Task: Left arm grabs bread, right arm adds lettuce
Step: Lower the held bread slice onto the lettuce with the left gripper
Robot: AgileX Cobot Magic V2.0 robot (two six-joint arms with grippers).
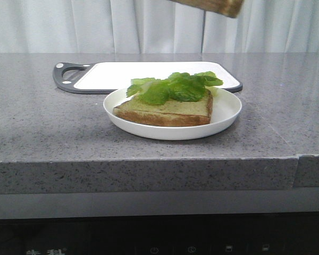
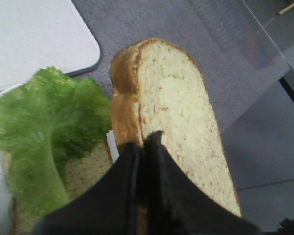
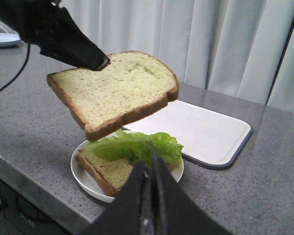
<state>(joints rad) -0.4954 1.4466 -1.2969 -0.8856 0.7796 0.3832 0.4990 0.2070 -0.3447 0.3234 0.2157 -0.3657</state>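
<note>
My left gripper (image 2: 144, 142) is shut on the crust edge of the bread (image 2: 176, 107), a thick golden slice with a faint green blotch. The right wrist view shows that gripper (image 3: 95, 62) holding the bread (image 3: 112, 90) tilted in the air above the plate. In the front view only a corner of the bread (image 1: 215, 5) shows at the top edge. The lettuce (image 1: 175, 87) lies on a second slice (image 1: 165, 111) in the white plate (image 1: 173, 130). My right gripper (image 3: 149, 159) is shut and empty, off to the right of the plate (image 3: 85, 178).
A white cutting board with a dark rim (image 1: 122, 74) lies just behind the plate; it also shows in the right wrist view (image 3: 206, 129). The grey counter's front edge (image 1: 149, 159) runs close in front of the plate. White curtains hang behind.
</note>
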